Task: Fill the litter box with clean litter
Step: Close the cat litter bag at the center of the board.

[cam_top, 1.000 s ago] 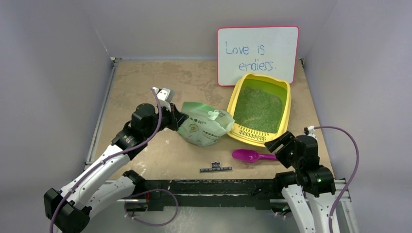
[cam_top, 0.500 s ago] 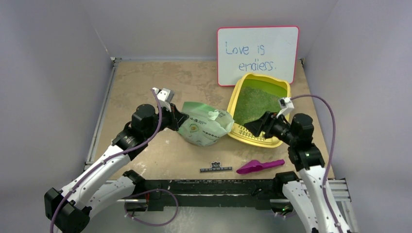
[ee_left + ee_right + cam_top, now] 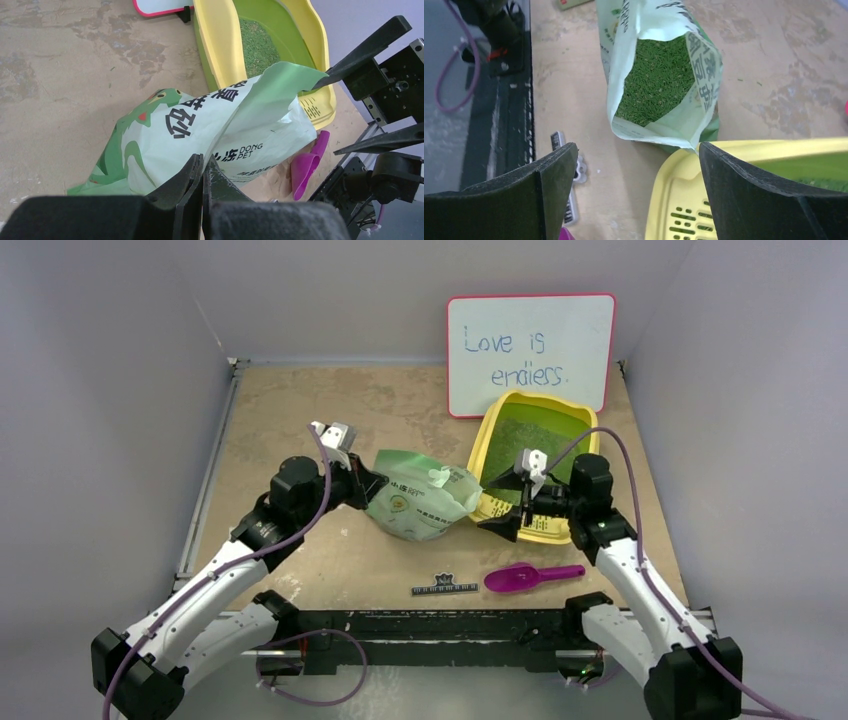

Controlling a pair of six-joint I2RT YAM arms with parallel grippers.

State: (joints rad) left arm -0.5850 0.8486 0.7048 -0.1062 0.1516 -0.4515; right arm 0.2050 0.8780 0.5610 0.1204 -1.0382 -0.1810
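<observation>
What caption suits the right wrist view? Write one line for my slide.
Open right tool faces the opened bag, green litter visible inside, with the yellow litter box beside it.

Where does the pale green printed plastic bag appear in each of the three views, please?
Top external: the pale green printed plastic bag lies at centre, just left of the yellow plastic litter box.
Left wrist: the bag fills the middle, with the litter box above it.
Right wrist: the bag is at top centre, open mouth towards the camera; the litter box is at bottom right.
Shared landmark: the litter box's slotted grille end.
</observation>
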